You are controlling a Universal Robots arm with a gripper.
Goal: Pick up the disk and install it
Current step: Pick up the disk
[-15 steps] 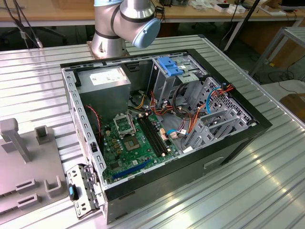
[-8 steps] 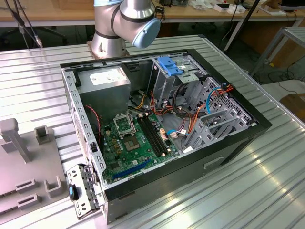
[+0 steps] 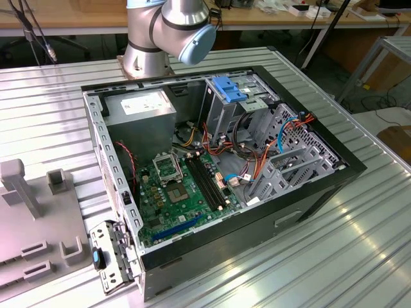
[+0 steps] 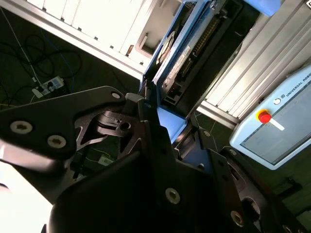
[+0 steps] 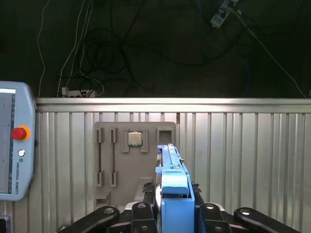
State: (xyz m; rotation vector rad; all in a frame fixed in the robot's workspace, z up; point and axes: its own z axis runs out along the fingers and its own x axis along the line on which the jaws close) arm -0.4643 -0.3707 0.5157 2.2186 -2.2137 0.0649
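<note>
The gripper is closed on the disk; its dark fingers press on the two flat sides, with the disk standing edge-on between them and one blue rail facing the first wrist view; in the second wrist view the gripper holds the disk the same way, and the white label and both blue side rails show past the fingers. The disk is off the table, carried in the air; beyond it in the first wrist view lie the ribbed metal table and a grey fixture tray with a processor chip seated in it; a teach pendant with a red button lies on the table near the tray.

In the exterior view an open computer case lies on its side in the middle of the table; the arm's base stands at the far edge behind the case; the fixture tray sits by the edge at the exterior view's left. Inside the case are a grey power-supply box, a green motherboard, and a metal cage with a blue top.
</note>
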